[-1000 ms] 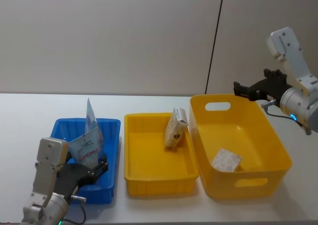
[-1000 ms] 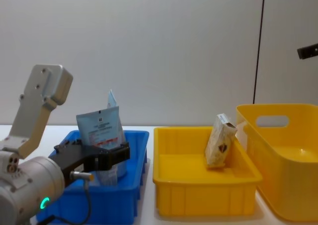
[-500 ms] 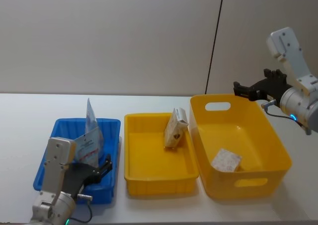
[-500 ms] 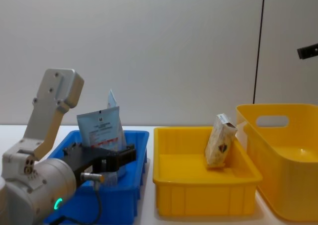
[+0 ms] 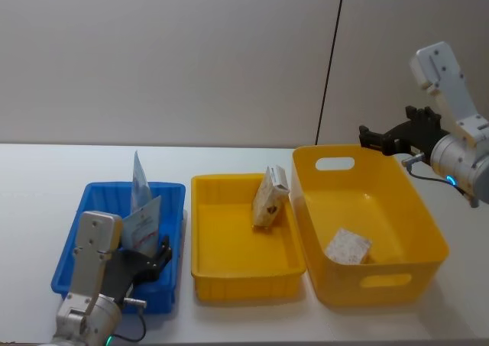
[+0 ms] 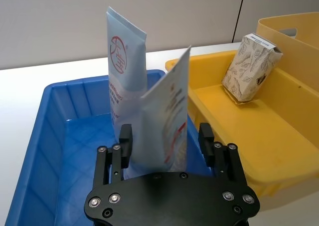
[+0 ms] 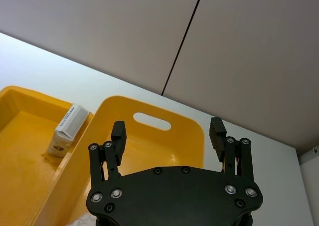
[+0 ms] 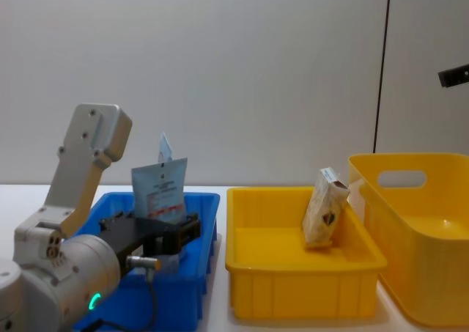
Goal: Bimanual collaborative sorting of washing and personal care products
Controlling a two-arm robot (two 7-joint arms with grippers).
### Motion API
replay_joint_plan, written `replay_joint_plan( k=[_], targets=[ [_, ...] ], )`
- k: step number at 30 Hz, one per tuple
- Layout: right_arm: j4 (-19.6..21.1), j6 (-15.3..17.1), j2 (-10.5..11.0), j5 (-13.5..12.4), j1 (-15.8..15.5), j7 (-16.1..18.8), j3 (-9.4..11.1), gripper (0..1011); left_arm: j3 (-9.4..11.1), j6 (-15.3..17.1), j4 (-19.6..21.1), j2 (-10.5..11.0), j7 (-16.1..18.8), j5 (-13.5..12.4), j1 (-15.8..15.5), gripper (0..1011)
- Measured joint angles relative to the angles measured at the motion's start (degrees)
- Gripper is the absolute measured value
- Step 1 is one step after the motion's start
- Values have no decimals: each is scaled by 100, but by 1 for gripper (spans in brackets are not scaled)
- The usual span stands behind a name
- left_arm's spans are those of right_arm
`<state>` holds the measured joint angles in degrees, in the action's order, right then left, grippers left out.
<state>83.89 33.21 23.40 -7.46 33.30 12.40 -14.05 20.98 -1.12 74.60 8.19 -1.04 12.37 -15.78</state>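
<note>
Two pale blue-white pouches stand in the blue bin (image 5: pixel 76 239). The nearer pouch (image 5: pixel 144 225) (image 6: pixel 167 121) (image 8: pixel 160 189) stands edge-on between the fingers of my open left gripper (image 5: pixel 153 256) (image 6: pixel 165 142), and neither finger touches it. The taller pouch (image 6: pixel 124 71) stands right behind it. A cream carton (image 5: pixel 270 197) (image 8: pixel 325 207) leans in the middle yellow bin (image 5: pixel 237 281). A small grey-white carton (image 5: pixel 348 247) lies in the large yellow bin (image 5: pixel 382 281). My right gripper (image 5: pixel 382 140) (image 7: pixel 168 132) hangs open and empty above that bin's far rim.
The three bins stand side by side on a white table (image 5: pixel 30 185), with a grey wall close behind. Bare table lies to the left of the blue bin and behind all three bins.
My left arm has shifted right. The nearer pouch has turned from broadside to more edge-on. The right arm has not moved.
</note>
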Motion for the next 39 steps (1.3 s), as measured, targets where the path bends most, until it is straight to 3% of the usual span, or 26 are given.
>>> replay_joint_plan(
  k=[9,39],
  targets=[
    [0,0,0,0,0,0,0,1002,2,-6,-31,-25,10,-20,-15,545],
    [0,0,0,0,0,0,0,1002,2,-11,-55,-46,17,-38,-25,346]
  ],
)
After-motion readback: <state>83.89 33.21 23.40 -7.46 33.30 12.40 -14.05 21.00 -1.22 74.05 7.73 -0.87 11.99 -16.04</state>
